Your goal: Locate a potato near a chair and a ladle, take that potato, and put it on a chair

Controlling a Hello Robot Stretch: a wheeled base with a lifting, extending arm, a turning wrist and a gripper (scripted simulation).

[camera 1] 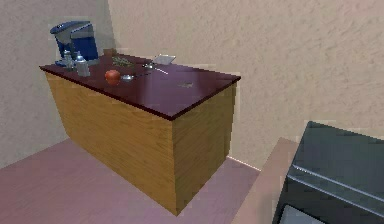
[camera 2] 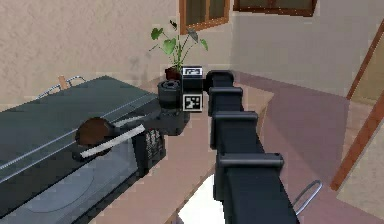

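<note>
Potato (camera 2: pixel 93 128) near appliance (camera 2: pixel 40 125) top edge; open floor (camera 1: pixel 60 180) beside counter (camera 1: pixel 140 130).

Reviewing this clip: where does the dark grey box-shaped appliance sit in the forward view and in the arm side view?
Forward view: the dark grey appliance sits in the lower right corner, cut by the picture's edge.
Arm side view: the same appliance spans the left half, with a brown lump held in the gripper in front of it.
Shared landmark: the pale counter that it seems to stand on, seen beside it in both.
</note>
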